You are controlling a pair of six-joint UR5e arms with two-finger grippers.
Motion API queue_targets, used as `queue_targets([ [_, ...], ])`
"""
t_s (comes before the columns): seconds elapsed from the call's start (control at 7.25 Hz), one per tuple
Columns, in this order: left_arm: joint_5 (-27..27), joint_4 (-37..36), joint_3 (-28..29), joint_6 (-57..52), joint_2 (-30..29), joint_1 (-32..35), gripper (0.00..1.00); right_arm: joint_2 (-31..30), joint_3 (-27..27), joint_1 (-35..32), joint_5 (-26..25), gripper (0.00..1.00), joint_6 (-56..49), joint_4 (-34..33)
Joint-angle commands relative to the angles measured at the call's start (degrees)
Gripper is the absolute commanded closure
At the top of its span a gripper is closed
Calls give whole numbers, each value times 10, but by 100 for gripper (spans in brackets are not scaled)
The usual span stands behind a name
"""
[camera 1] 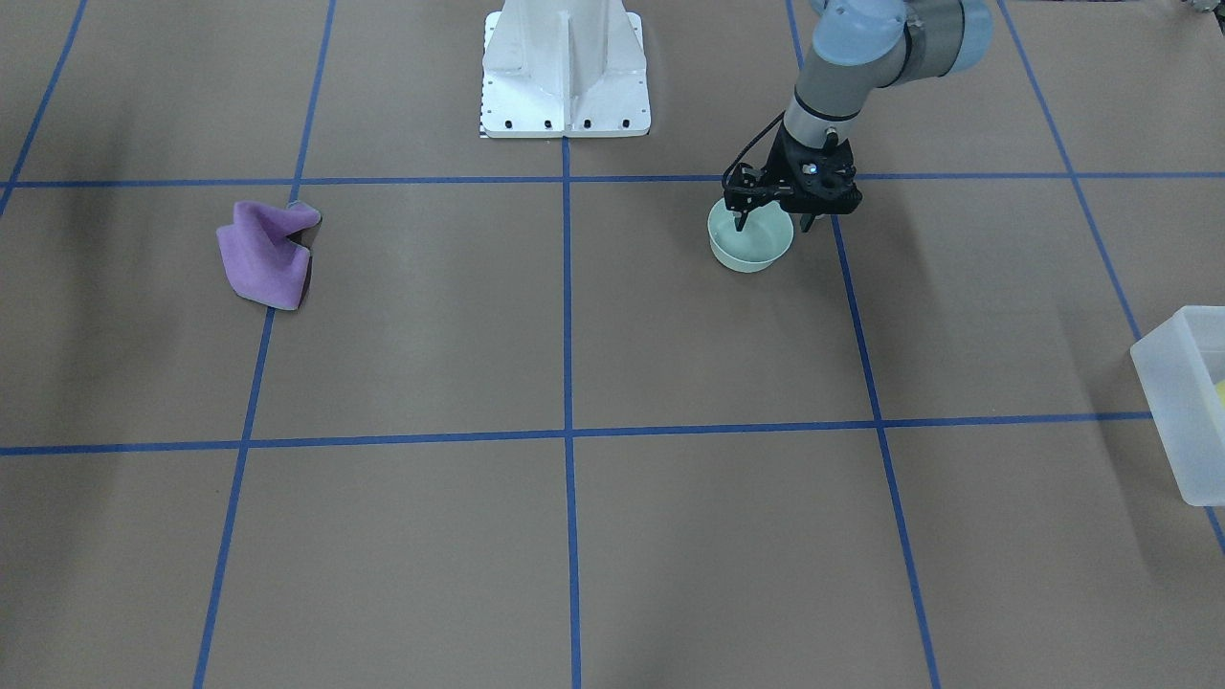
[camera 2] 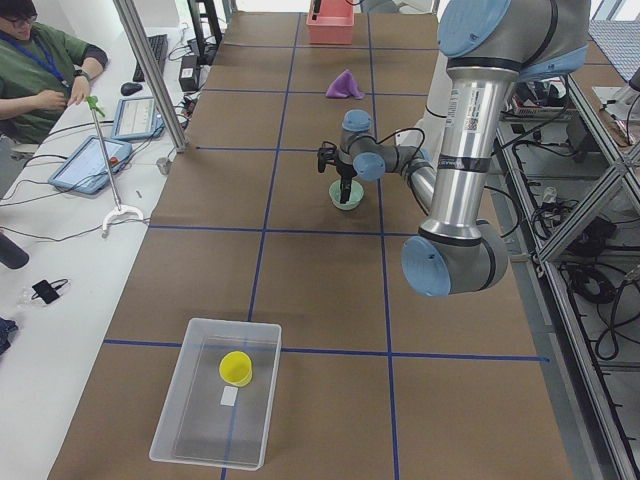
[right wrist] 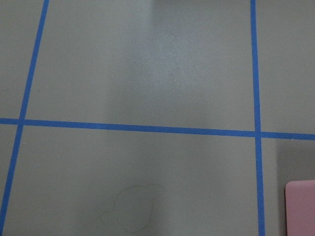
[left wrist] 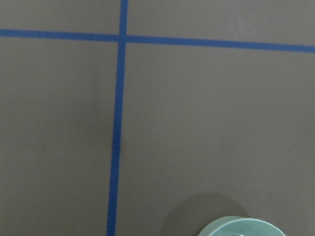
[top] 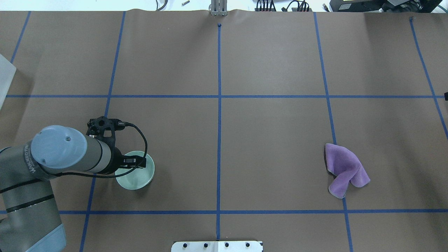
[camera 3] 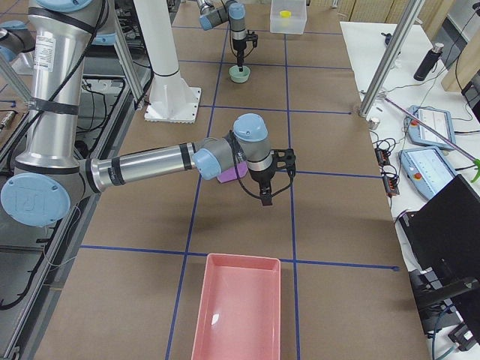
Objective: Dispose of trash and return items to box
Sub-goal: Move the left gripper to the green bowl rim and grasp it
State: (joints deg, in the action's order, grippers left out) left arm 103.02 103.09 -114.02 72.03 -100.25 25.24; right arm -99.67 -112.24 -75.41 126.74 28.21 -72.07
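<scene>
You see the left gripper [camera 1: 775,223] with its fingers spread astride the rim of the bowl [camera 1: 756,251], one inside and one outside. The bowl stands on the bench [camera 1: 574,335]. The cup [camera 2: 236,368] sits in the box [camera 2: 205,430]. The right gripper [camera 3: 265,198] hangs by the cloth [camera 1: 263,254]; you cannot tell how its fingers stand.

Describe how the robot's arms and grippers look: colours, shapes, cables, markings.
Both the left arm and the right arm are silver-grey tubes with pale blue round joint caps, black rings and small dark lettering. The left gripper and the right gripper are black, two-fingered; a black cable loops by the left one.
</scene>
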Motion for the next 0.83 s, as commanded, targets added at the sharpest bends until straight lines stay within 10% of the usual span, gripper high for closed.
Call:
queue_targets([
  [0.0, -3, 0, 2, -1, 2, -8, 10, 0, -1, 0, 0, 0, 0, 0],
  [0.69, 2, 2, 12, -6, 14, 2, 10, 0, -1, 0, 0, 0, 0, 1],
])
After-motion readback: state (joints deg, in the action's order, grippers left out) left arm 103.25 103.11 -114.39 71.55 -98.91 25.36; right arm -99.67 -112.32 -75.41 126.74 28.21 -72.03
